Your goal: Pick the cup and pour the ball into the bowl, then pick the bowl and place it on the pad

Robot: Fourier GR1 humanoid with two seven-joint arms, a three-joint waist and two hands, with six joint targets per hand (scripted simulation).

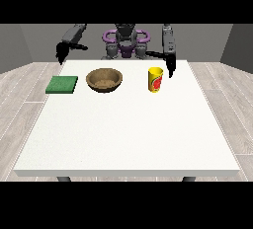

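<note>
1. Table [128, 139]: one, white, by far the largest item. It carries three things in a row along the far half: pad, bowl, cup.
2. Bowl [104, 80]: one, brown, upright, between pad and cup. No ball shows inside it, so I judge the pour not done.
3. Pad [62, 84]: one, green, flat, at the view's left, just beside the bowl but apart from it. Nothing lies on it, so the placing step is also not done.
4. Cup [155, 79]: one, yellow with a red mark, upright on the table at the view's right, well apart from the bowl. The ball is not visible (presumably down inside the cup; the view does not look into it).
5. Hands: two, both black.
   - Hand at the view's right [171, 67]: hangs near the cup, a little behind and to the outside, pointing down, not touching it. Finger state: cannot tell.
   - Hand at the view's left [62, 53]: raised beyond the table's far corner, well apart from the pad, holding nothing. Finger state: cannot tell.
6. Progress, judged: nothing completed. Left to do: grasp cup, pour, lift bowl, set on pad.
</note>
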